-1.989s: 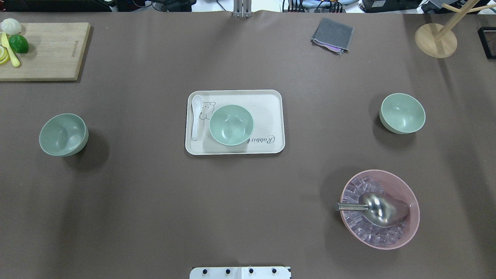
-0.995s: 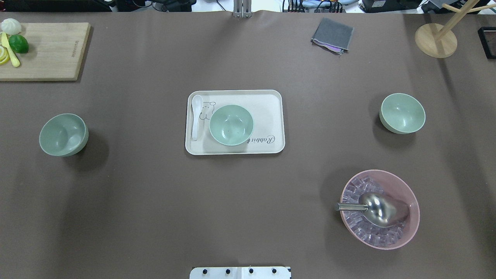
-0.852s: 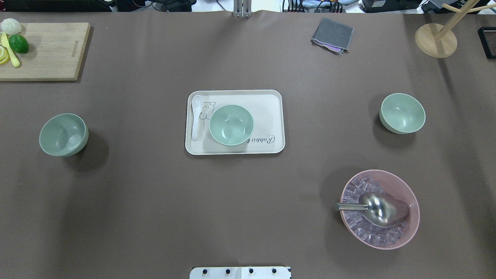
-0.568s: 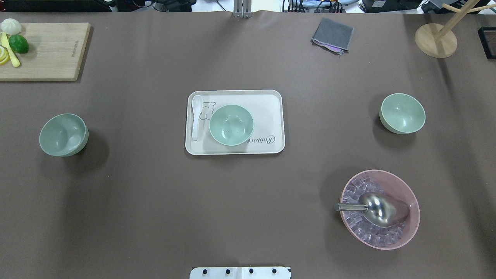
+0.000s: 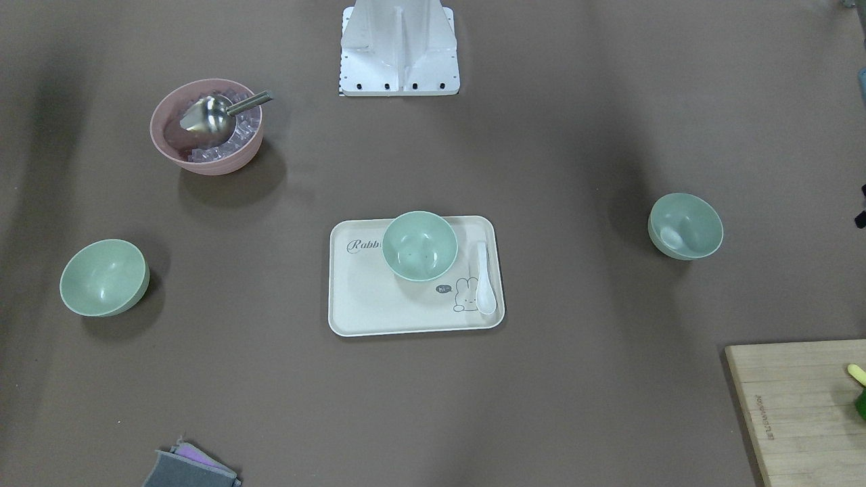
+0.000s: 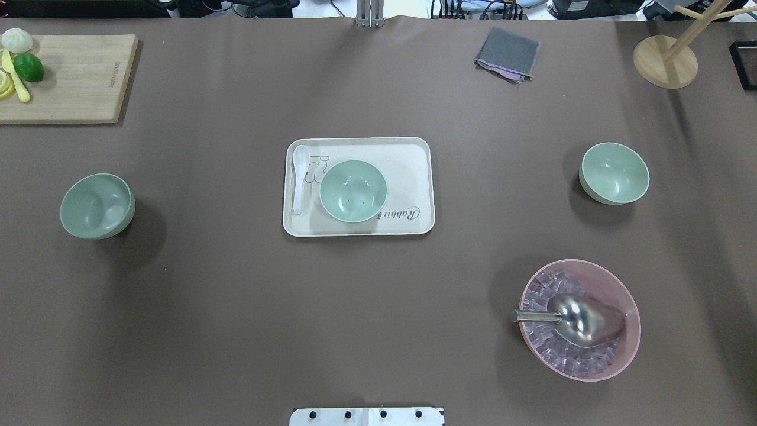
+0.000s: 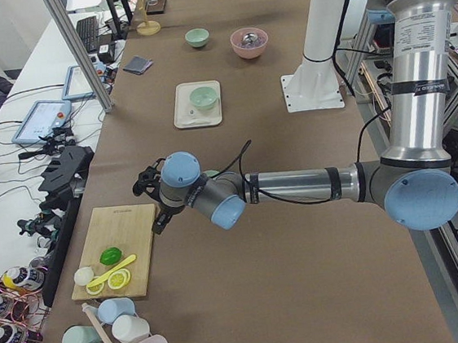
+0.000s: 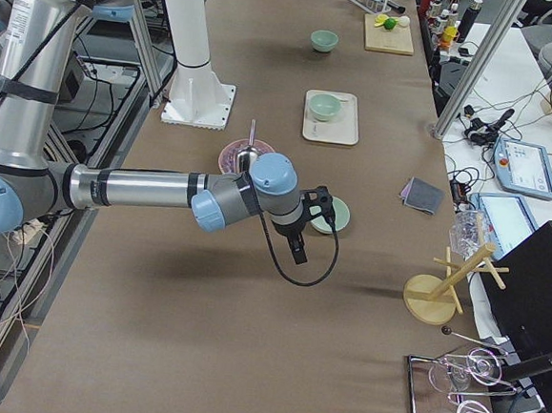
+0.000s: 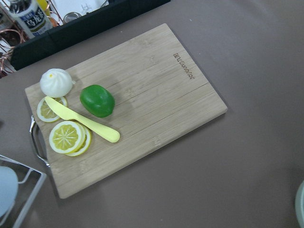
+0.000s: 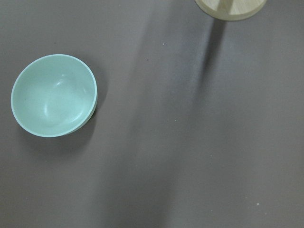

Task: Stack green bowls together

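Pincers first: my left pincer [image 7: 159,225] is hanging above the surface [image 6: 378,325], over the edge of a wooden cutting board [image 9: 142,104], and my right pincer [image 8: 298,254] is hanging above the surface at the opposite end. Both are showing only in the side views, and both are spread wide open.

Under my left pincer the board is carrying a lime [image 9: 97,100], some lemon slices [image 9: 66,137], a yellow knife [image 9: 80,119] lying across them and a white bun [image 9: 56,82]. The left green bowl [image 6: 96,206] is sitting upright on the surface close to that pincer, on the side away from the board, and my wrist is hiding most of it in the side view.

Just beside my right pincer the right green bowl [image 10: 54,95] is sitting upright on the surface. A wooden stand [image 10: 231,7] is standing near the pincer on the other side. A pink bowl [image 6: 628,296] is sitting farther from that pincer, toward my base, and is holding ice cubes [image 6: 541,291] and a metal scoop [image 6: 582,319]. A grey cloth [image 6: 508,52] is lying out toward the far edge.

Between my two pincers, well apart from both, the middle green bowl [image 6: 353,191] is sitting upright on a cream tray [image 6: 414,177], with a white spoon [image 6: 300,177] lying just beside it on the tray. All three green bowls are standing well apart from one another, none inside another.
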`<action>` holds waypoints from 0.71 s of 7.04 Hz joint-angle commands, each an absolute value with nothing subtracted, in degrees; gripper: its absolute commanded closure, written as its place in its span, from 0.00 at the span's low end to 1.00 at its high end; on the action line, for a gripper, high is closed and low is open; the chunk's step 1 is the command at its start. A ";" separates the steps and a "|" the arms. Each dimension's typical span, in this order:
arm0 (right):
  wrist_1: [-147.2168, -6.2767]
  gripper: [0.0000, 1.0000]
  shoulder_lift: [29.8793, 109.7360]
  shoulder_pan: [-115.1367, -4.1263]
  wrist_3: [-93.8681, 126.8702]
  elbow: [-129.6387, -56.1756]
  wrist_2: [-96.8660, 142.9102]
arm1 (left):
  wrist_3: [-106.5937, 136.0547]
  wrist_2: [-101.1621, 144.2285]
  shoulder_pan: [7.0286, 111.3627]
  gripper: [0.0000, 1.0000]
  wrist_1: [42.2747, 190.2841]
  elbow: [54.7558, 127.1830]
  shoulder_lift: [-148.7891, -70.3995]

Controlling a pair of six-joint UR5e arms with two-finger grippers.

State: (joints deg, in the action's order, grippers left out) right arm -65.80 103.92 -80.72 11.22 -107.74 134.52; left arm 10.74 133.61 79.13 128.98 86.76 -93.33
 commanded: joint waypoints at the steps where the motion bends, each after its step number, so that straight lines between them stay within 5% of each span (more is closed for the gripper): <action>1: -65.74 0.00 102.92 -74.20 21.69 -106.45 130.45 | 26.67 128.07 68.53 0.01 129.73 86.93 -94.74; 5: -65.30 0.00 102.92 -72.42 21.01 -105.29 128.50 | 35.69 125.16 62.32 0.09 129.99 87.27 -94.31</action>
State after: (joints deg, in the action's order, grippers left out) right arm -65.33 102.86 -72.55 21.27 -105.29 128.62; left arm 35.44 125.37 62.90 129.91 87.15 -95.01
